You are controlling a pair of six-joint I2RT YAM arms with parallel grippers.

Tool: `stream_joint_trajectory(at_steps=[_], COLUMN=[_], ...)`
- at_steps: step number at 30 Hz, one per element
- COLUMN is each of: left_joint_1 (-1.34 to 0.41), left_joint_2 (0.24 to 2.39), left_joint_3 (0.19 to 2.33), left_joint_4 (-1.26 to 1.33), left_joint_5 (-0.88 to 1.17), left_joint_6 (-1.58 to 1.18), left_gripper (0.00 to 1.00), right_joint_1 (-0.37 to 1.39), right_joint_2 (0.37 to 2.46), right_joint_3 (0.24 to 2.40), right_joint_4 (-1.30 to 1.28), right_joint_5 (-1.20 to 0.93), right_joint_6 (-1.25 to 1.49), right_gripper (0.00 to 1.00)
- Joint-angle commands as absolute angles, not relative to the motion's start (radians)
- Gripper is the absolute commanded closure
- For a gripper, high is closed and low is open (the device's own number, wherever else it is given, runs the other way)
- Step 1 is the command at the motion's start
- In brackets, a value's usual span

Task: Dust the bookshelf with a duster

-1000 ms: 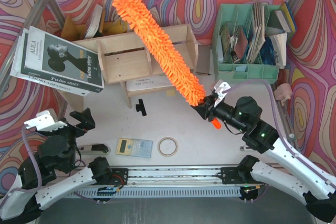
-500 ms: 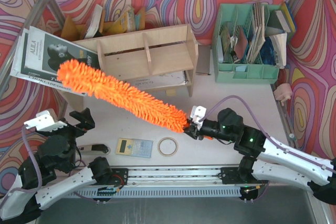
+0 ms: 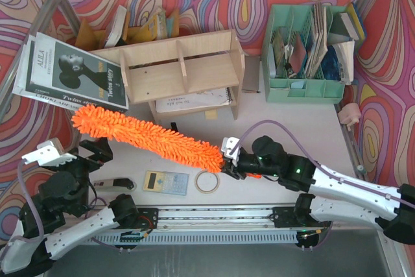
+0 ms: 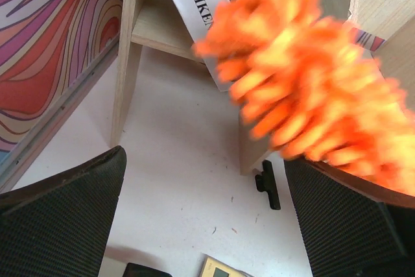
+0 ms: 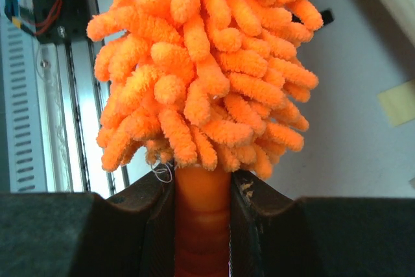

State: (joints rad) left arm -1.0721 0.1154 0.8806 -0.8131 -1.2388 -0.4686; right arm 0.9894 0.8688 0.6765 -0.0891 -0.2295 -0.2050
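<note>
The pale-wood bookshelf (image 3: 178, 69) stands at the back centre of the table, and its leg shows in the left wrist view (image 4: 126, 50). The orange fluffy duster (image 3: 146, 135) lies nearly level in front of the shelf, its tip at the left near my left arm. My right gripper (image 3: 232, 164) is shut on the duster's smooth orange handle (image 5: 202, 218), with the fluffy head (image 5: 207, 63) just beyond the jaws. My left gripper (image 3: 97, 150) is open and empty, high over the table; the duster head (image 4: 311, 95) hangs blurred just above its right finger.
A large book (image 3: 71, 76) leans on the shelf's left side. A mint-green organiser (image 3: 310, 50) with papers stands at the back right. A calculator (image 3: 165, 181), a tape ring (image 3: 207, 181), a small black clip (image 3: 172, 128) and a dark tool (image 3: 115, 185) lie near the front.
My right arm has swung the duster down and to the left, from slanting over the shelf to lying low in front of it. The left arm has shifted slightly.
</note>
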Motion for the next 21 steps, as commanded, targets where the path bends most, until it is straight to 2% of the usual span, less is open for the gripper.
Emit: stream_joint_trajectory(at_steps=[1, 21], left_joint_1=[-1.075, -1.076], left_joint_2=[0.096, 0.078], left_joint_3=[0.885, 0.885], left_joint_4=[-0.828, -0.832], left_joint_5=[-1.243, -1.256], left_joint_6=[-0.477, -0.483], left_gripper=[0.01, 0.02], right_joint_1=[1.010, 1.052], right_joint_2=[0.898, 0.995], right_joint_3=[0.733, 0.771], right_joint_4=[-0.105, -0.241], right_joint_5=[-0.238, -0.042], right_joint_6=[-0.142, -0.035], right_gripper=[1.00, 1.00])
